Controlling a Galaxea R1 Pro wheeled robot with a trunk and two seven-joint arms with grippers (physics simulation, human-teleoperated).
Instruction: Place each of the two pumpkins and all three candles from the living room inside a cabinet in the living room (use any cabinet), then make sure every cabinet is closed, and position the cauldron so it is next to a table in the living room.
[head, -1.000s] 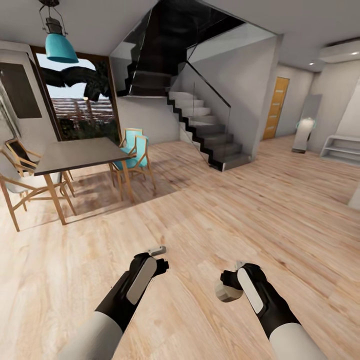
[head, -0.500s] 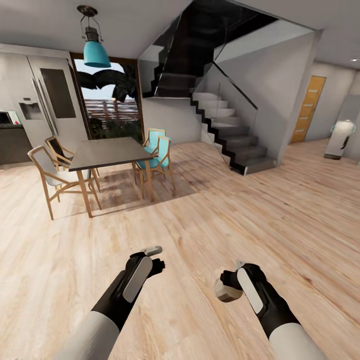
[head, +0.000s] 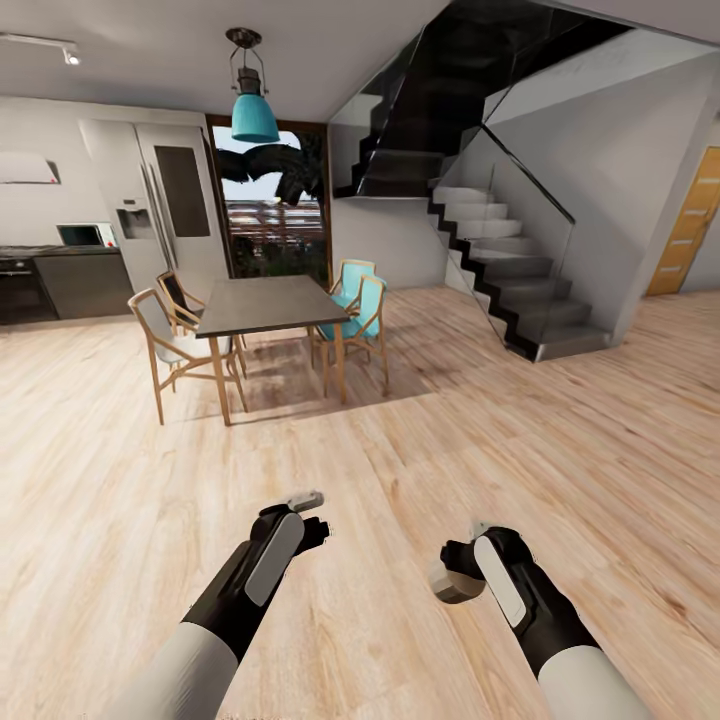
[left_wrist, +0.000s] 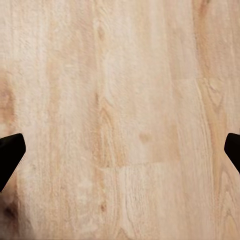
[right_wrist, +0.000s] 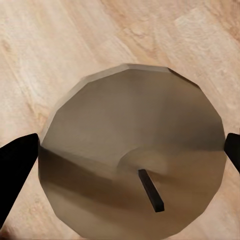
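Step in hand, as I read it: carrying a candle to the cabinet, w/ only kitchen cabinets in sight from the head cam. Best approach: keep the base turning/rolling smoothly over the floor (head: 560, 420), hold both arms low and tucked, no jerks, so the candle doesn't slip. Steer wide of the table (head: 270, 303) and chairs (head: 165, 340); stairs (head: 500, 270) are well apart on the right side, kitchen (head: 70, 270) far left at the back. Don't tilt the right wrist much; grip looks to be on the sides only.

Right gripper (head: 462, 572) is pinching the candle (head: 452, 582), low over bare floor in front of the robot. Wrist cam shows the fingers (right_wrist: 15, 170) pressed at opposite sides of the candle (right_wrist: 132, 150).

Left gripper (head: 315, 505) holds nothing; wrist cam shows its fingertips (left_wrist: 9, 157) spread wide, just floorboards between.

Candle: short stubby cylinder, olive-tan, faceted rim, flat top w/ a small dark wick (right_wrist: 151, 190) off-centre and leaning. Rigid, light, I'd guess.
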